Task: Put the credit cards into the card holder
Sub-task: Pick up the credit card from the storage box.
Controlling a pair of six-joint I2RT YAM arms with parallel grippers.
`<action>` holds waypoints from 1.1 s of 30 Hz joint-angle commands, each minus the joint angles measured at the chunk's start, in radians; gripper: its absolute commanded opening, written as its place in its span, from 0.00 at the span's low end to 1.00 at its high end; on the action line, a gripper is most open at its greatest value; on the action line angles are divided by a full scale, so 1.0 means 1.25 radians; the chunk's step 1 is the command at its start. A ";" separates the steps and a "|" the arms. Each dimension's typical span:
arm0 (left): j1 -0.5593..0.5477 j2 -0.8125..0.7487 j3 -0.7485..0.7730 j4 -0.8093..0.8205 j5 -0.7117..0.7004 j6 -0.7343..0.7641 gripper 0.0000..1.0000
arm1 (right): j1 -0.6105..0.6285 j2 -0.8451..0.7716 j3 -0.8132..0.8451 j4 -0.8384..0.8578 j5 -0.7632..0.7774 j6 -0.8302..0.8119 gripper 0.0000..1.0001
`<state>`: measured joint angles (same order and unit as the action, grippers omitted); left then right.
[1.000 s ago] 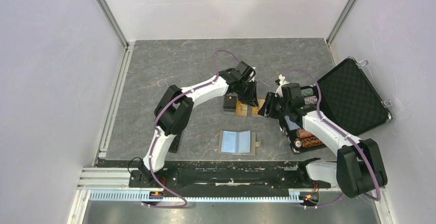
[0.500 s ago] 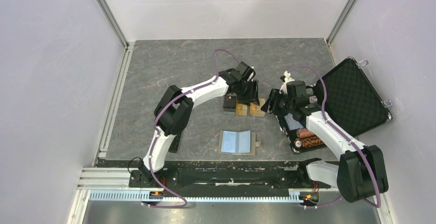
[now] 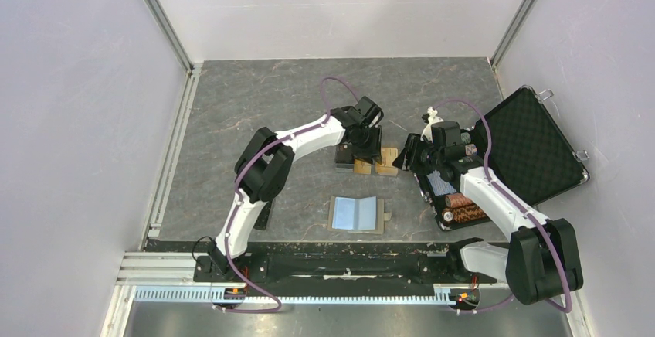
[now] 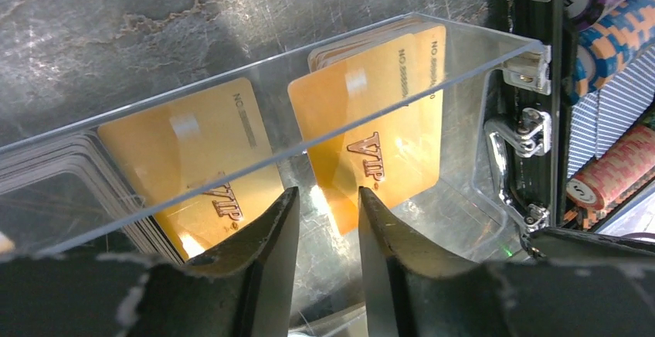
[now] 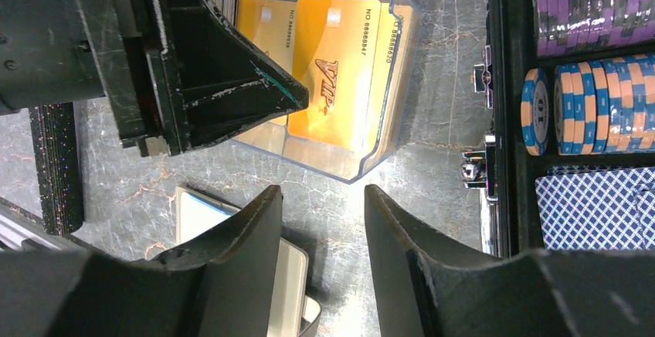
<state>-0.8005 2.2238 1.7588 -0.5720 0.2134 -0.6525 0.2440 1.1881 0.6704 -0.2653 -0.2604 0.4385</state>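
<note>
Two orange-gold credit cards and a black card lie mid-table inside a clear plastic box. The left wrist view shows both gold "VIP" cards under the box wall. My left gripper hangs just above them, open with a narrow gap and holding nothing; in the top view it covers part of the cards. My right gripper is open and empty, just right of the box. The card holder lies open, pale blue side up, nearer the arm bases; its edge shows in the right wrist view.
The open black chip case stands at the right with rows of striped poker chips and patterned blue decks. Its metal latches are close to the box. A long black bar lies left of the card holder.
My left gripper has shifted slightly left and closer over the cards, uncovering more of the right gold card. The right arm has moved a little away from the box.
</note>
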 commanded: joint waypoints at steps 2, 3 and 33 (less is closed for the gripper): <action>-0.003 0.017 0.027 0.024 0.025 0.016 0.38 | -0.007 -0.013 0.022 0.008 0.006 -0.016 0.46; -0.003 0.018 0.026 0.029 0.030 0.015 0.38 | -0.008 -0.013 0.022 0.008 0.005 -0.016 0.46; -0.004 -0.050 -0.014 0.157 0.126 -0.047 0.13 | -0.018 -0.024 0.033 -0.003 0.001 -0.021 0.47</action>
<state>-0.8009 2.1853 1.7435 -0.4549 0.3283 -0.6697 0.2287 1.1820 0.6712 -0.2718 -0.2611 0.4316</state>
